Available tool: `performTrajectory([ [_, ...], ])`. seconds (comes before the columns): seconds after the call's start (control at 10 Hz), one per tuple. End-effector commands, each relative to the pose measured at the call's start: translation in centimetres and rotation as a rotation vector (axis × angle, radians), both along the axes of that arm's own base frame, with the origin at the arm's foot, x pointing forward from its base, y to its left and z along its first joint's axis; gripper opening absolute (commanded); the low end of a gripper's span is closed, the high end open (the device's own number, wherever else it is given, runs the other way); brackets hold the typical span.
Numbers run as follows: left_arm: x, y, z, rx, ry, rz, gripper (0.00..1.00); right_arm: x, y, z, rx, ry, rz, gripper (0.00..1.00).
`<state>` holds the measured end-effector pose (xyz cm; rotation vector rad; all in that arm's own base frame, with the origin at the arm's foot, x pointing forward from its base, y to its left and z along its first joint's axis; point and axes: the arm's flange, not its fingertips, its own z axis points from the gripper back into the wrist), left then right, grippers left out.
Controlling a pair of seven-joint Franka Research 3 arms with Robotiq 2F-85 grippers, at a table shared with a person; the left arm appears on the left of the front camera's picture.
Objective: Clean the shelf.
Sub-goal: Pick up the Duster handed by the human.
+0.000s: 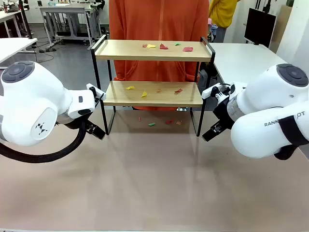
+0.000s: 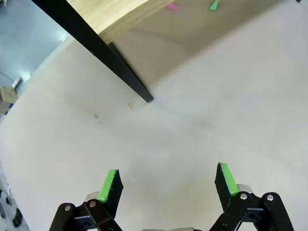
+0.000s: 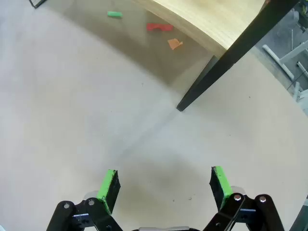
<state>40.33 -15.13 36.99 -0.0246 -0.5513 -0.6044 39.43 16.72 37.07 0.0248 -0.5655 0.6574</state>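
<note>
1. We found the left gripper (image 2: 167, 182), black with green pads, with its jaws spread wide and nothing between them, over bare table at the bottom of its wrist view.
2. The right gripper (image 3: 163, 180) was the same, with jaws wide apart and empty at the bottom of its own wrist view.
3. Above each gripper in its wrist view, a slanted black leg of the shelf met the table well apart from the fingers. The left wrist view showed it at upper left, the right wrist view at upper right.
4. The two-tier shelf (image 1: 125, 50), made of light wooden boards on a thin black metal frame, stood in the upper middle of the front view on the pale beige table (image 1: 154, 188). The white arms flanked it at left and right.
5. Small coloured paper scraps (image 1: 164, 47) in red, yellow, green and orange lay on the top board, on the lower board and on the table beneath the shelf.
6. A person in an orange top (image 1: 159, 19) stood just behind the shelf at the top centre.
</note>
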Motion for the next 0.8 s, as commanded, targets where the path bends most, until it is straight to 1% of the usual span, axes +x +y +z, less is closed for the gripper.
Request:
performTrajectory([
  [0.0, 0.00, 0.00, 0.01, 0.000, 0.000, 0.000, 1.00, 0.00, 0.00, 0.00, 0.000, 0.000, 0.000, 1.00],
  [0.7, 0.00, 0.00, 0.01, 0.000, 0.000, 0.000, 1.00, 0.00, 0.00, 0.00, 0.000, 0.000, 0.000, 1.00],
])
